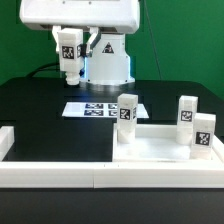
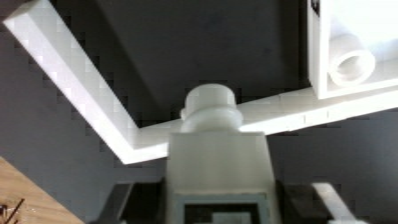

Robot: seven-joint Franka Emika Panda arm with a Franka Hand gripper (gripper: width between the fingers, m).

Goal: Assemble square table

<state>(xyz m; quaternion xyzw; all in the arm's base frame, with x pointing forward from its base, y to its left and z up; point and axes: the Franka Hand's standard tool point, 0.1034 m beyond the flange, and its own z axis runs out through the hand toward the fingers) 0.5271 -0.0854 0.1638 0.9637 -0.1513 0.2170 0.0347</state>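
The hand (image 1: 69,72) gripped a leg block (image 1: 69,50) raised at eleven o'clock, seemingly for carrying toward the square table (image 1: 160,140).

Desk (image 1: 40,105): matt black, smooth, no glare. Border rails (image 1: 50,172): white, smooth plastic look, faint sheen. Square table top (image 1: 160,150): white plastic, smooth, matt. Leg blocks (image 1: 127,118): white plastic, printed black-and-white tags. Marker board (image 1: 95,108): thin, flat, white, paper-like. Leg in wrist view (image 2: 214,130): white plastic, slightly grainy. Wood-grain surface at wrist view's corner (image 2: 27,205).
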